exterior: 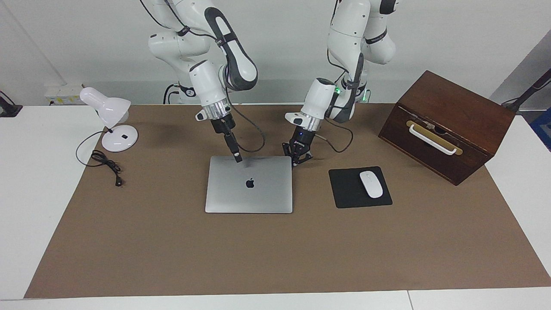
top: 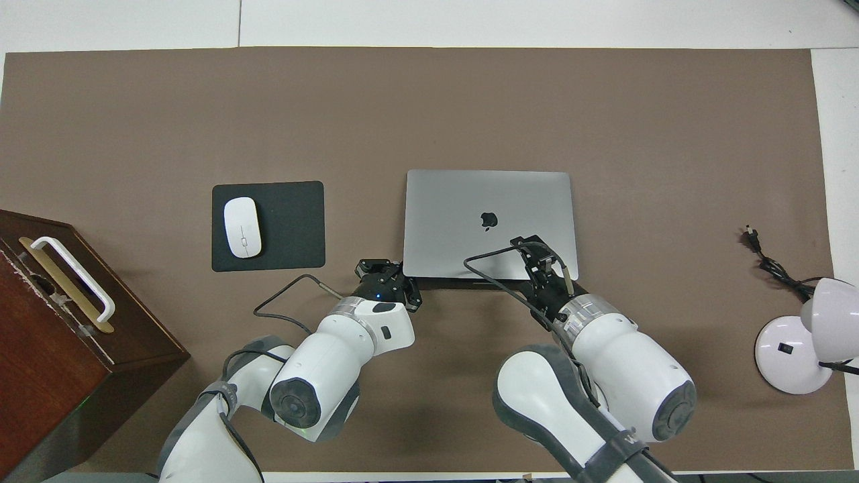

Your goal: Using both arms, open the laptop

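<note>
The silver-grey laptop point(exterior: 258, 193) point(top: 470, 201) lies slightly open on the brown mat, its dark logo up. My right gripper point(exterior: 238, 159) point(top: 537, 249) points down onto the lid, at the lid's edge nearest the robots. My left gripper point(exterior: 296, 161) point(top: 388, 270) is low at the mat, shut, right beside the laptop's corner nearest the robots at the left arm's end. I cannot tell whether it touches the corner.
A black mouse pad point(exterior: 344, 193) point(top: 295, 228) with a white mouse point(exterior: 371, 184) lies beside the laptop toward the left arm's end. A dark wooden box point(exterior: 447, 125) with a white handle stands past it. A white desk lamp point(exterior: 112, 125) and its cord sit at the right arm's end.
</note>
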Motion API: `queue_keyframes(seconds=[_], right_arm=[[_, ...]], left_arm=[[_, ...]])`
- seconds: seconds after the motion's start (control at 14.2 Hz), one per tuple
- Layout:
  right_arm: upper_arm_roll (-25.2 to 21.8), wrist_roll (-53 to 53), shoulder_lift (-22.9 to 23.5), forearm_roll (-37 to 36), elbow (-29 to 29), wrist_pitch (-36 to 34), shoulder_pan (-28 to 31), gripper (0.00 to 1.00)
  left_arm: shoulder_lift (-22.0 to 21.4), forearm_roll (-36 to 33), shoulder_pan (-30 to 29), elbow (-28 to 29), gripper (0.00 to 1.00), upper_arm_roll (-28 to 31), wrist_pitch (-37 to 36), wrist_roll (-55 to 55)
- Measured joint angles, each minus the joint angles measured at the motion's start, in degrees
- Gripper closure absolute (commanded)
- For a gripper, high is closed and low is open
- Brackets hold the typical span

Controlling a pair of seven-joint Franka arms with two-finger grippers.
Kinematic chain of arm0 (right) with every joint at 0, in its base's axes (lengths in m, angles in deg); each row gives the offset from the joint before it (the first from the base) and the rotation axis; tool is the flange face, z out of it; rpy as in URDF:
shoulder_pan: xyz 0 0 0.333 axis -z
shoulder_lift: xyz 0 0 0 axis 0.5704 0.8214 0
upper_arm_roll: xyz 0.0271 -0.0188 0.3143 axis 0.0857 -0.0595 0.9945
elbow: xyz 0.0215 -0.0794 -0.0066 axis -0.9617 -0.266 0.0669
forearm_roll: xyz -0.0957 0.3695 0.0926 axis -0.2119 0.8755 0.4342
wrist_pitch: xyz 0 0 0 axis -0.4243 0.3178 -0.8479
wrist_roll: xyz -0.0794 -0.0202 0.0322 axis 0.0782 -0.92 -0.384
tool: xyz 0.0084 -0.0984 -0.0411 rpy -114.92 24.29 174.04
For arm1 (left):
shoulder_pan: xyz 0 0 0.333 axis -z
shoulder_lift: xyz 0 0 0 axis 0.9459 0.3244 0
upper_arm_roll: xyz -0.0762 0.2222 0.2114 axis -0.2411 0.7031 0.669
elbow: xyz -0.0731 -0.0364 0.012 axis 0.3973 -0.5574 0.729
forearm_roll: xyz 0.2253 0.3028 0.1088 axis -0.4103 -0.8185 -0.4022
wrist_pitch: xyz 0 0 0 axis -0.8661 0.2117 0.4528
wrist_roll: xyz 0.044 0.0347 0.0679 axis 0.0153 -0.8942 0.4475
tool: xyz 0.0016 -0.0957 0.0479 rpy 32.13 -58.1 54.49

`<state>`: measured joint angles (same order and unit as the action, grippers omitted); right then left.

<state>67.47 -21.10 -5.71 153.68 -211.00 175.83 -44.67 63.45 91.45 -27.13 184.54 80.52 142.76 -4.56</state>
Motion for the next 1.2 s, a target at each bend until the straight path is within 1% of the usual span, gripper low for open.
queue_keyframes(seconds=[0.49, 1.2], right_arm=[[-0.4, 0.0, 0.2, 0.7, 0.0, -0.2, -0.3, 0.00], [-4.3, -4.3, 0.4, 0.7, 0.8, -3.1, -0.2, 0.00]], left_arm=[[0.0, 0.0, 0.0, 0.0, 1.00, 0.0, 0.0, 0.0], [0.0, 0.0, 0.0, 0.0, 1.00, 0.0, 0.0, 0.1]])
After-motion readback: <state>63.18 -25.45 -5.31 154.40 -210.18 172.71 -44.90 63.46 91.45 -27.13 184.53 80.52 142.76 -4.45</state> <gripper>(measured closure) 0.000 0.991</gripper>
